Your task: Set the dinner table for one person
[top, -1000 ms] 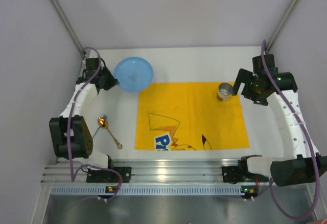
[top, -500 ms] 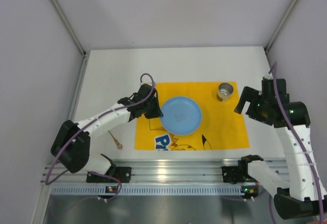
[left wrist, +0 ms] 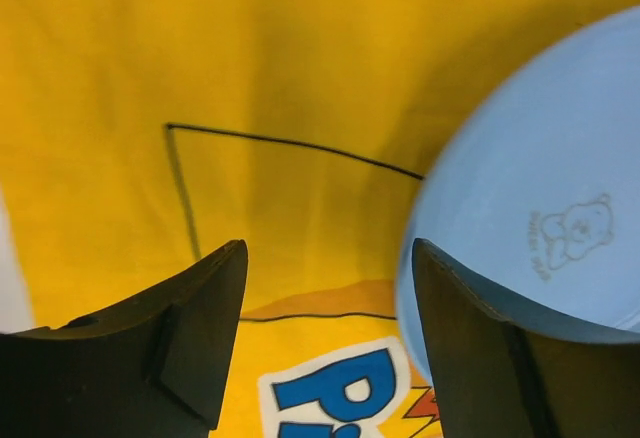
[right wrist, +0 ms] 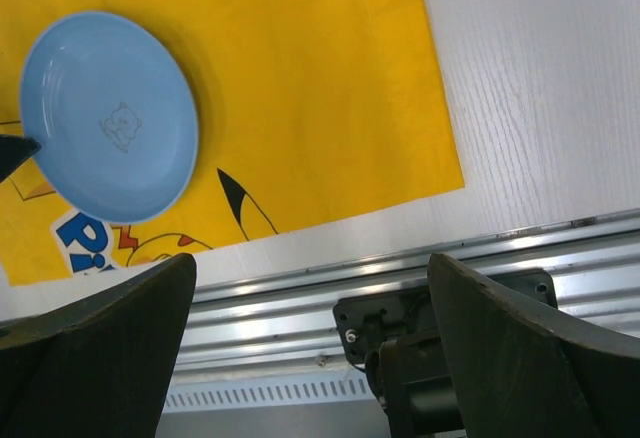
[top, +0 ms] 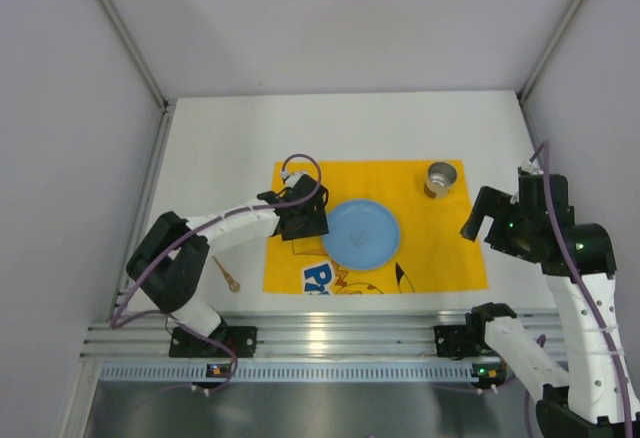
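1. Your left gripper (left wrist: 328, 248): jaws parted, gripping nothing; only the yellow mat (top: 440, 238) shows in the gap.
2. Blue plate (top: 362, 233): flat on the mat, its rim just beside one fingertip of that gripper.
3. Your right gripper (right wrist: 310, 263): jaws spread wide, empty.
4. Dinner table (top: 220, 148): beneath both grippers, extending past the mat on every side.
5. Metal cup (top: 440, 178): on the mat, near your right gripper.
6. Gold spoon (top: 226, 273): on bare tabletop, behind your left gripper.

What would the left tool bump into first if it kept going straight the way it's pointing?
Probably the yellow mat, seen in the gap of the open left tool. The blue plate lies right beside one finger, so its rim might be struck first; depth is unclear.
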`<state>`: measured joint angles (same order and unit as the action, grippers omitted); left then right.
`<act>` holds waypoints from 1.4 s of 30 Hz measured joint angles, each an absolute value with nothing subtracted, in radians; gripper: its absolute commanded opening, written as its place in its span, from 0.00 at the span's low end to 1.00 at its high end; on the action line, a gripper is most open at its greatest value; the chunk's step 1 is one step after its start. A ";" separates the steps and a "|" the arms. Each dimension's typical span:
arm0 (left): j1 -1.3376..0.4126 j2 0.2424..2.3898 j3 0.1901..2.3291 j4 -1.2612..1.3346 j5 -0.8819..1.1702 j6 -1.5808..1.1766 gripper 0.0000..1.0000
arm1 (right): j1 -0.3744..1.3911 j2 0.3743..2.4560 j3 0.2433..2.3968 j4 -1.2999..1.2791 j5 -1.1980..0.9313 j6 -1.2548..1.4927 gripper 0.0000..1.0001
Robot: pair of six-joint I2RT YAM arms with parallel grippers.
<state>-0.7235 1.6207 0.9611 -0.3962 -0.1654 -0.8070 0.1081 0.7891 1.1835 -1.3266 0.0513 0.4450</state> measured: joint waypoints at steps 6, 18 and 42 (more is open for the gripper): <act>-0.701 1.434 0.951 -0.588 -0.350 -0.875 0.84 | 0.109 0.763 1.167 -1.333 0.051 0.438 1.00; -0.420 1.001 0.757 -0.892 -0.464 -0.994 0.80 | 0.124 0.772 1.124 -1.328 0.020 0.439 1.00; -0.039 1.186 0.540 -0.598 -0.373 -0.933 0.46 | 0.189 0.868 1.119 -1.324 0.051 0.437 1.00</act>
<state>-0.0395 1.1858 0.5404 -0.5983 -0.3729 -0.9333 0.1894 0.8680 1.1194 -1.3235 0.0509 0.4374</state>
